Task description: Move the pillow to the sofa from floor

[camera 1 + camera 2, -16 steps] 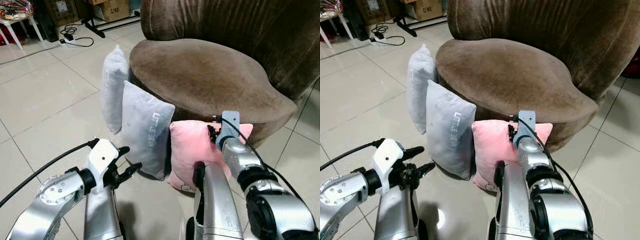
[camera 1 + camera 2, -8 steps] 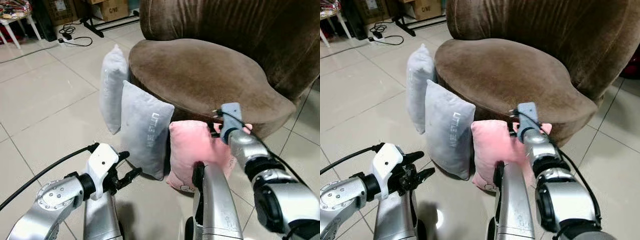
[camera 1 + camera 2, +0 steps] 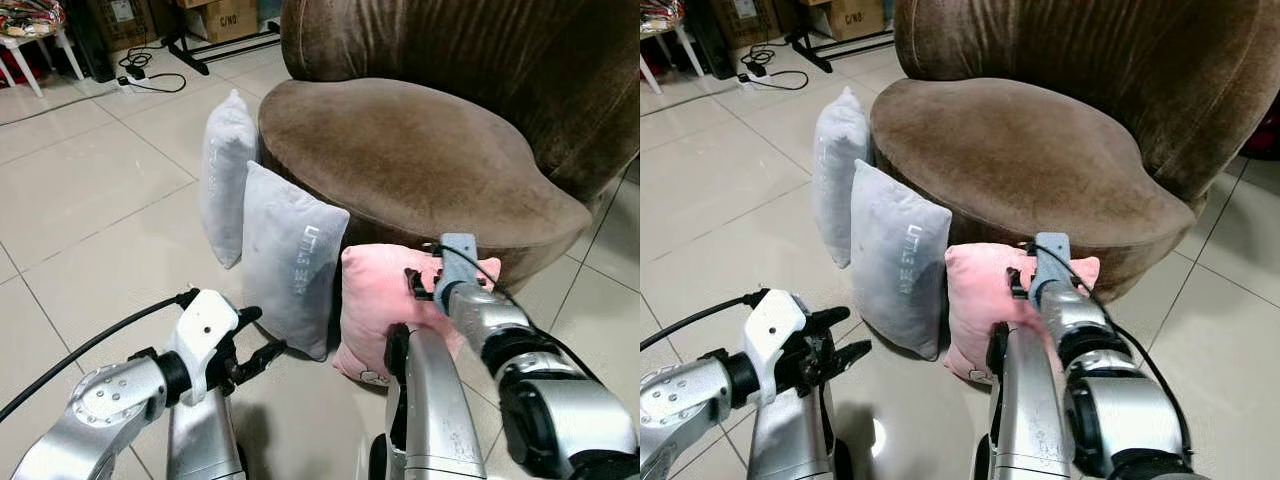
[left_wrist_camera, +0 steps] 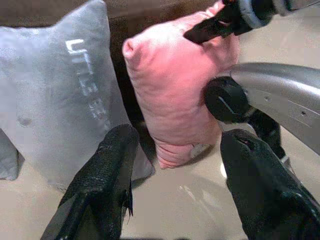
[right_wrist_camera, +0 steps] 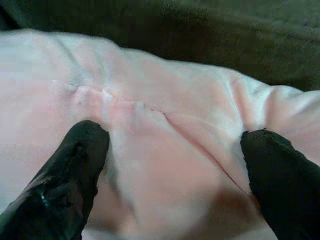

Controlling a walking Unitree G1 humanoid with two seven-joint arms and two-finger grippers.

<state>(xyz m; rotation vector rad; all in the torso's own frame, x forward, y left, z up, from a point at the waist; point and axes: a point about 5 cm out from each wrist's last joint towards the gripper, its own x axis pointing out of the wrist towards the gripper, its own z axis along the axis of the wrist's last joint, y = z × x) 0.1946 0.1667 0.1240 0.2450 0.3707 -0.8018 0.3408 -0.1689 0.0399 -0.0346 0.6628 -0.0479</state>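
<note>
A pink pillow (image 3: pixel 372 300) stands on the tiled floor, leaning against the front of the brown sofa (image 3: pixel 420 150). My right gripper (image 3: pixel 414 283) is at the pillow's top edge. In the right wrist view it (image 5: pixel 175 175) is open, and both black fingers (image 5: pixel 75 170) are spread wide and pressed into the pink fabric. My left gripper (image 3: pixel 258 333) hovers low over the floor, open, in front of a grey pillow (image 3: pixel 290 255). From the left wrist, the pink pillow (image 4: pixel 175 90) lies ahead between the spread fingers.
A second grey pillow (image 3: pixel 228 170) leans on the sofa's left side. At the far back left are a white table (image 3: pixel 30 40), black cables (image 3: pixel 150 75) on the floor and cardboard boxes (image 3: pixel 225 18). Bare tiles lie to the left.
My right gripper lifted slightly, then came down onto the pink pillow's top edge. The left gripper has barely moved.
</note>
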